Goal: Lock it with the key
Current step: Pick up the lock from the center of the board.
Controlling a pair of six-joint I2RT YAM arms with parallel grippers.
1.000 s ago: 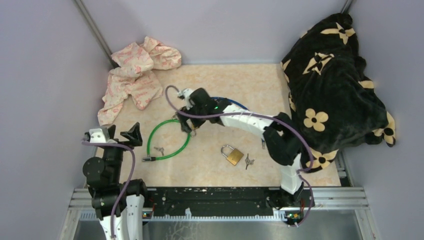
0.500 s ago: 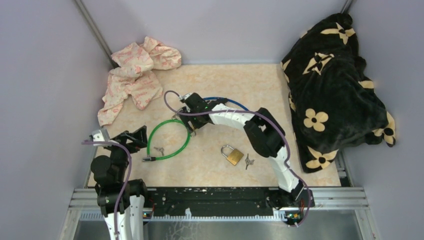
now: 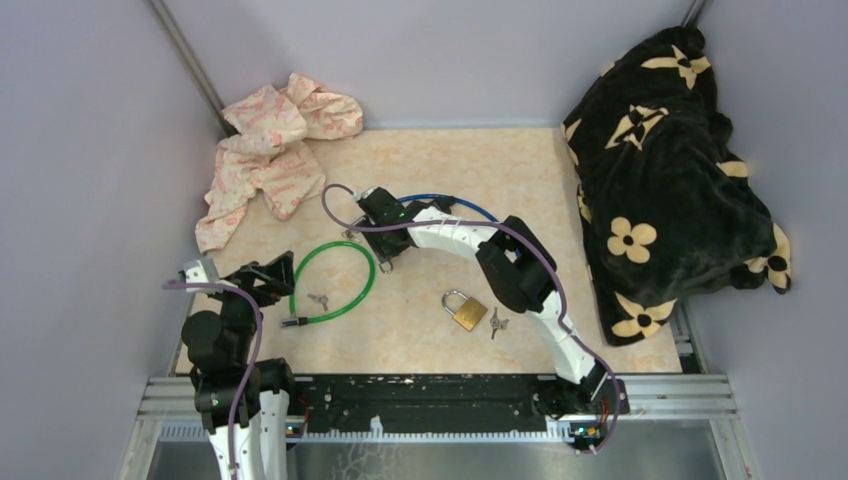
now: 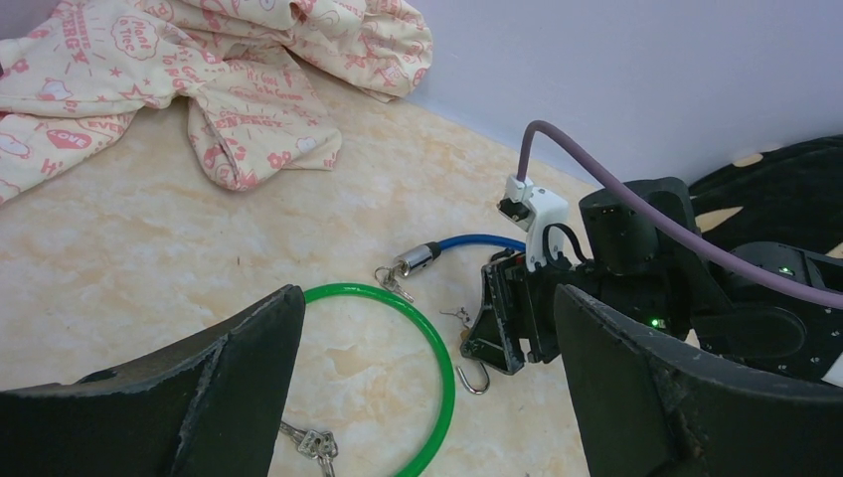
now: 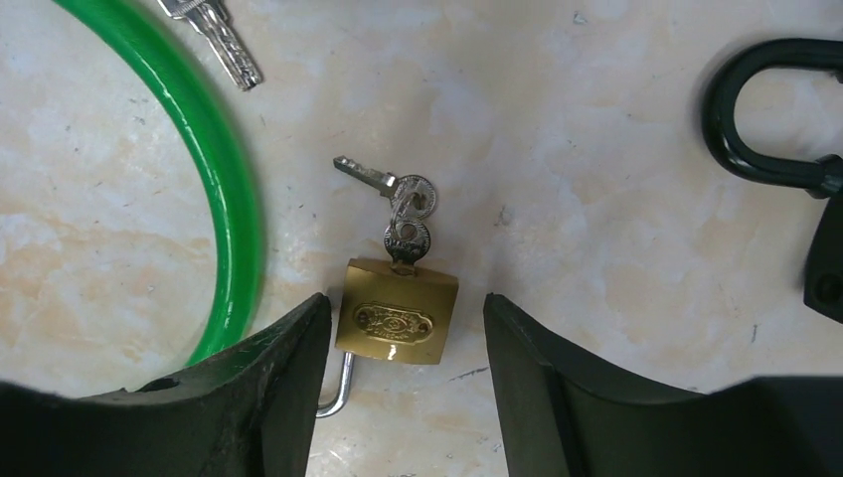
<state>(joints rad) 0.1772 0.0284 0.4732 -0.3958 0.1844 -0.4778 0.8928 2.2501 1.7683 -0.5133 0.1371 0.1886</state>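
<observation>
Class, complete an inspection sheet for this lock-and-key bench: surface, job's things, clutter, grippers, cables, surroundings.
Surface: beige marbled tabletop, flat.
Job's things: small brass padlock, shackle open, key bunch at its base; larger brass padlock, spare keys beside it; green cable lock ringing loose keys; blue cable lock.
Clutter: pink printed cloth, far left; black flowered blanket, right.
Grippers: left gripper open, empty; right gripper open, straddling the small brass padlock.
Cables: purple cable along each arm.
Surroundings: lilac walls; metal rail at near edge.
</observation>
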